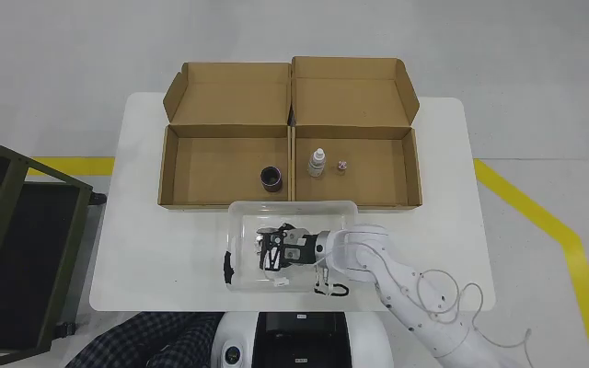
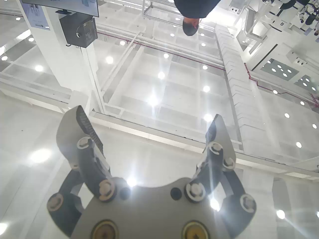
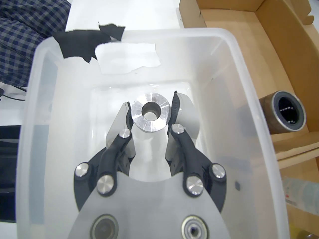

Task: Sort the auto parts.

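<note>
Sides: translucent plastic bin [image 3: 249, 115] walls close beside right gripper [image 3: 150, 111].
Above: open-topped.
Finger gap: filled by silver metal ring [image 3: 151, 111].
Beyond: brown cardboard box [image 3: 194, 8] wall.

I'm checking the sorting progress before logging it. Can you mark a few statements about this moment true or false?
1. The right gripper is inside the clear bin, its fingers on either side of a silver metal ring. True.
2. The left gripper holds a part. False: it is open and empty.
3. A dark bearing lies in the left cardboard box. True.
4. The white bottle shares a box with the bearing. False: it stands in the right cardboard box, beside a small part.
</note>
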